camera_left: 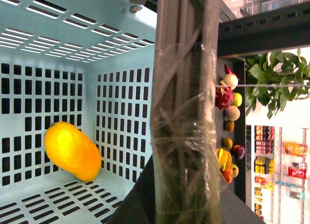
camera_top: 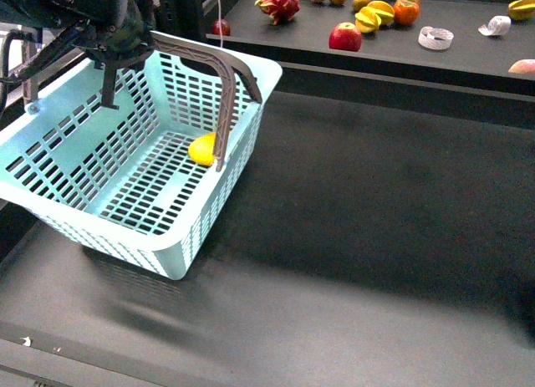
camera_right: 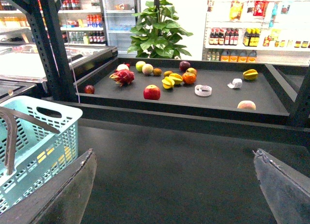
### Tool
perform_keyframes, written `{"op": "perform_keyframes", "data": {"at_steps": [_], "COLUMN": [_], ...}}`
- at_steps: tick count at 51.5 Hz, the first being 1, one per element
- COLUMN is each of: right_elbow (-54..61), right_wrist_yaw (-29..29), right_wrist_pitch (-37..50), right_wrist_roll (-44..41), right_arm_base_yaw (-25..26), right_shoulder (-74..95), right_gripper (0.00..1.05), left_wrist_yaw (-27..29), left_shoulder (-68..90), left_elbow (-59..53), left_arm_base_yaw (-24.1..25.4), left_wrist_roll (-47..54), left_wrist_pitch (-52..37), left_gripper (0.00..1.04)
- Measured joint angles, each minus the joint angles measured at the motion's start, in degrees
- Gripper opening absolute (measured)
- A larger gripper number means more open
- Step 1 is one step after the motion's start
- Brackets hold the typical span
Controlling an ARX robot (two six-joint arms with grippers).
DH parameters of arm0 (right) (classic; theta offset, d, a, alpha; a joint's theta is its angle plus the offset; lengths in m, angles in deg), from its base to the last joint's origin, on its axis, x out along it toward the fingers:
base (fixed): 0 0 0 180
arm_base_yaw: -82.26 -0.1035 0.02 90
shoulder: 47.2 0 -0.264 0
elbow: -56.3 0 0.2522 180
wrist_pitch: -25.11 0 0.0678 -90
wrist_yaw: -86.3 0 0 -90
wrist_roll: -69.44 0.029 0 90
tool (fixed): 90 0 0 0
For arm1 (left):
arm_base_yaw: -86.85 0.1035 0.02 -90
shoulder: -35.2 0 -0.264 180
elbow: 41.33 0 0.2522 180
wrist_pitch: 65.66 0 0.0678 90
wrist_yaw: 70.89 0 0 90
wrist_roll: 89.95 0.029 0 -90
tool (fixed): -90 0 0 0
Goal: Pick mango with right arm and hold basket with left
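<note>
Your basket (camera_top: 167, 262) sits tilted, mango (camera_top: 203, 149) inside by its wall; left gripper (camera_top: 67, 90) grips the basket's handle; right gripper (camera_right: 177, 185) spread wide, empty.

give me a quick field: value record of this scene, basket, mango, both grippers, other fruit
basket: light blue-green, slotted, tilted, on the dark surface at the robot's left
mango: already inside the basket, lying on its floor by a wall, behind a handle
left gripper: at the basket's far rim; a grey-brown handle fills the wrist view, held in the grip
right gripper: open, empty, fingers wide apart over the bare dark surface
other fruit: red apple, star-shaped fruit, dragon fruit and more on the far tray
</note>
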Motion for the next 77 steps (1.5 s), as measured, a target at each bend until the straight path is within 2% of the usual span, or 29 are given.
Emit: {"op": "perform_keyframes", "data": {"at_steps": [16,22,34,40,43,58,67,77], "right_elbow": [0.0,0.0,0.0,0.0,0.0,0.0,0.0,0.0], "right_wrist_yaw": [0.0,0.0,0.0,0.0,0.0,0.0,0.0,0.0], "right_wrist_pitch": [0.0,0.0,0.0,0.0,0.0,0.0,0.0,0.0], "right_wrist_roll": [0.02,0.02,0.02,0.02,0.02,0.02,0.02,0.02], "right_arm_base_yaw": [0.0,0.0,0.0,0.0,0.0,0.0,0.0,0.0], "right_shoulder": [0.0,0.0,0.0,0.0,0.0,0.0,0.0,0.0], "right_gripper": [0.97,0.97,0.97,0.97,0.97,0.97,0.97,0.97], "left_wrist_yaw": [-2.08,-1.97,-2.27,-3.08,-2.64,-2.43,0.87,5.42], "left_shoulder": [1.57,1.6,1.01,-3.13,-5.84,-22.29,-36.24,-44.7], "left_elbow": [1.49,2.47,1.2,-3.65,-6.23,-22.18,-35.06,-45.03], "left_arm_base_yaw": [1.38,1.18,1.11,0.79,0.72,1.7,6.51,10.78], "left_wrist_roll": [-2.67,-3.06,-1.95,3.19,5.33,17.99,25.0,28.13], "left_wrist_pitch": [-0.13,1.05,0.17,-1.46,-2.32,-9.57,-12.35,-11.93], "left_gripper": [0.1,0.35,0.73,1.01,0.98,0.99,0.99,0.99]}}
